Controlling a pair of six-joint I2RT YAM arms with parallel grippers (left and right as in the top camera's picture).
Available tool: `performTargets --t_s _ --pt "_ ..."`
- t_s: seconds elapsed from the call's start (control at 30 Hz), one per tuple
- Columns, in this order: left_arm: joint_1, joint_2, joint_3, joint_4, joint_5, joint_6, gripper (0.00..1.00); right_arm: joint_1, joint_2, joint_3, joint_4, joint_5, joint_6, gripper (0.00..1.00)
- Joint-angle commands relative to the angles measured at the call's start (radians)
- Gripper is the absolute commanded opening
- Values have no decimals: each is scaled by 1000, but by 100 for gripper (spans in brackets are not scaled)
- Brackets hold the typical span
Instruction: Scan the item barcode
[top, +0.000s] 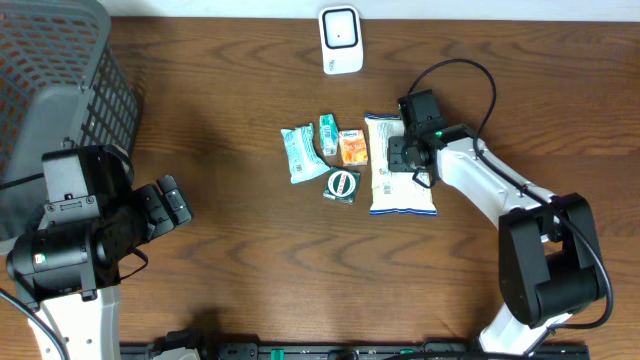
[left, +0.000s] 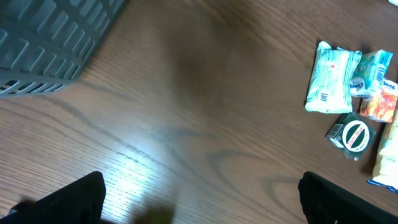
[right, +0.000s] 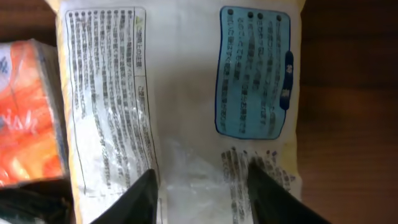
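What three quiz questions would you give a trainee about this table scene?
1. True or false: the left hand is open.
2. Over which thing is the right hand? A: white bag. B: basket. C: scanner.
3. In the right wrist view, which colour is the pack beside the bag?

Key: 1 true; 2 A; 3 orange.
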Motion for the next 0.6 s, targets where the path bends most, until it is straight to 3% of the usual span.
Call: performTargets --t_s 0.0,0.2,0.4,0.47,0.5,0.57 --pt "5 0 -3 0 -16 -10 98 2 -18 94 -71 23 -37 43" --pt "5 0 -3 0 -16 -10 97 15 -19 282 -379 -98 -37 47" --pt "5 0 -3 0 -16 -10 98 51 -18 221 -494 -116 -38 49" --pt "5 0 -3 0 -17 -10 98 60 -18 163 -466 -116 -37 55" --pt "5 0 -3 0 -16 -10 98 64 -17 122 -434 -116 -37 67" --pt "5 0 -3 0 -16 -10 98 67 -17 51 -374 -116 -36 75"
